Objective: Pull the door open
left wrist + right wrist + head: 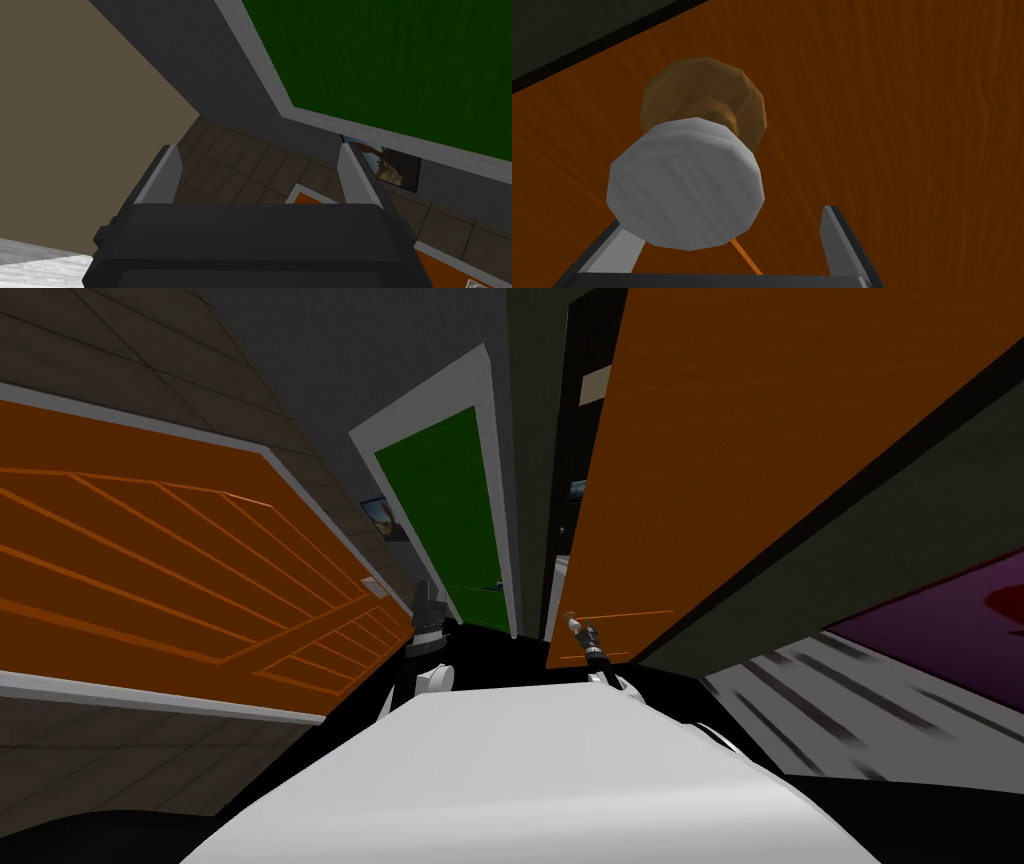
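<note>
Right wrist view: right pincer (724,220) spread beside white knob (684,182)

A green door (445,523) in a white frame (497,468) stands in the grey wall. Near that frame, a small framed picture (383,516) hangs on the grey wall; the dark tiled wall (120,348) carries a wide orange panelled surface (150,558). A purple rug (940,618) lies beside grey striped floor (850,708).
</note>
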`<state>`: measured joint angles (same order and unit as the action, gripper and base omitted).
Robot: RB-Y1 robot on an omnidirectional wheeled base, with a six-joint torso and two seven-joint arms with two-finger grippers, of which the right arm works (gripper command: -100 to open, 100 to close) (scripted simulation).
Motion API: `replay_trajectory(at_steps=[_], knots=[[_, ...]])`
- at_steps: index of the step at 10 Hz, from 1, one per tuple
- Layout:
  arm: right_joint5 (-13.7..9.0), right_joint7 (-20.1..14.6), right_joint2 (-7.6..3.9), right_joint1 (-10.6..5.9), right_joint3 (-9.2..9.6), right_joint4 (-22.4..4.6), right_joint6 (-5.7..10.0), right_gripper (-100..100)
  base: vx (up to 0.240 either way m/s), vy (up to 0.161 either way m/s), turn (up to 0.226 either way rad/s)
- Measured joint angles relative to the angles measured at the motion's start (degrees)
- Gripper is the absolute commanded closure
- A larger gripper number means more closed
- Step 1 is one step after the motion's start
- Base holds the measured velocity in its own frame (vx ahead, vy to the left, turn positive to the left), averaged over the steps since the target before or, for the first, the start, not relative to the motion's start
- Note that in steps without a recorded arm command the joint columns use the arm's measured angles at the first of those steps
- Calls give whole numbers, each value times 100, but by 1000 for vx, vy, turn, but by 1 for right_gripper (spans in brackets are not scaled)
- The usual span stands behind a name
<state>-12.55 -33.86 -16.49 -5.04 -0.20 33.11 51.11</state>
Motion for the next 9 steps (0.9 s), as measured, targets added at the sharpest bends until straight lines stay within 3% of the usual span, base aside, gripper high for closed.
replay_trajectory(at_steps=[2,9], knots=[[-84,-289,73,8,83,74,-19,-100,-62,2,53],[-386,-1246,139,-31,240,130,-94,-100,-61,-27,55]])
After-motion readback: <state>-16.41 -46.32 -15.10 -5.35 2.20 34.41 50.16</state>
